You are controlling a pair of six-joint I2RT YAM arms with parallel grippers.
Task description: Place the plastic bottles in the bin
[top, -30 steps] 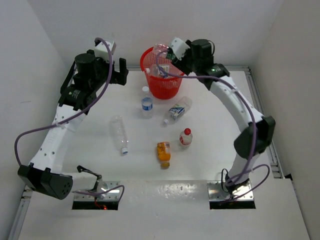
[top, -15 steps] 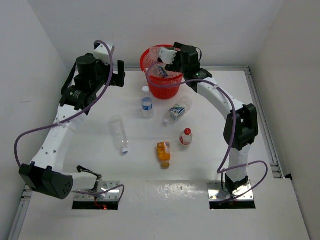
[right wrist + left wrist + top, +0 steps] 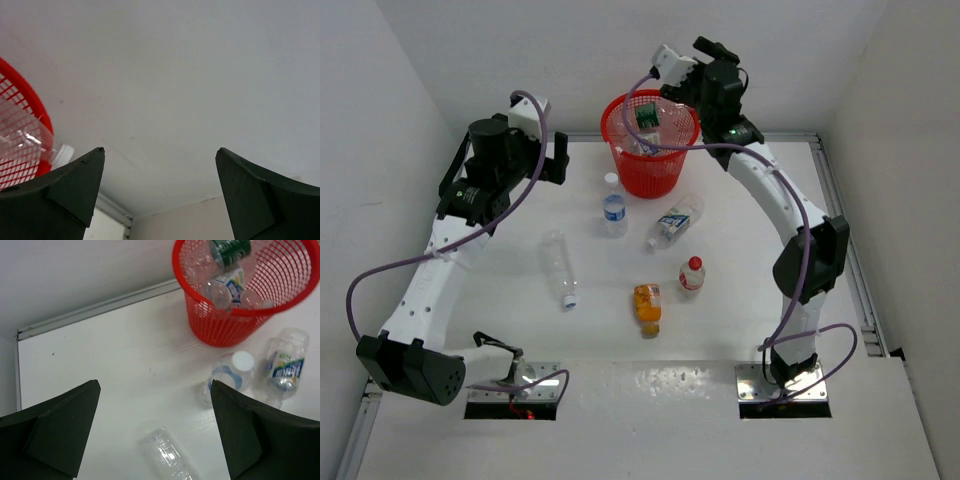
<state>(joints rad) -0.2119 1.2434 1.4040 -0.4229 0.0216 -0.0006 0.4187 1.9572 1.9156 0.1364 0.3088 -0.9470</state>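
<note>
The red mesh bin point(image 3: 665, 170) stands at the back of the table with several plastic bottles in it, a green-labelled one point(image 3: 647, 115) on top. On the table are an upright white-capped bottle point(image 3: 613, 208), a lying blue-labelled bottle point(image 3: 675, 222), a red-capped bottle point(image 3: 691, 273), an orange bottle point(image 3: 647, 307) and a clear lying bottle point(image 3: 558, 266). My right gripper point(image 3: 160, 150) is open and empty, raised by the bin's point(image 3: 15, 135) right rim and pointing at the back wall. My left gripper point(image 3: 155, 385) is open and empty, high over the clear bottle point(image 3: 167, 457), left of the bin point(image 3: 220, 330).
White walls close the table at the back and both sides. A metal rail point(image 3: 840, 210) runs along the right edge. The left wrist view also shows the upright bottle point(image 3: 235, 372) and the blue-labelled bottle point(image 3: 286, 365) below the bin.
My right gripper has opened over the bin and the bottle it carried now lies inside. The right wrist has swung up toward the back wall. The left arm has barely moved.
</note>
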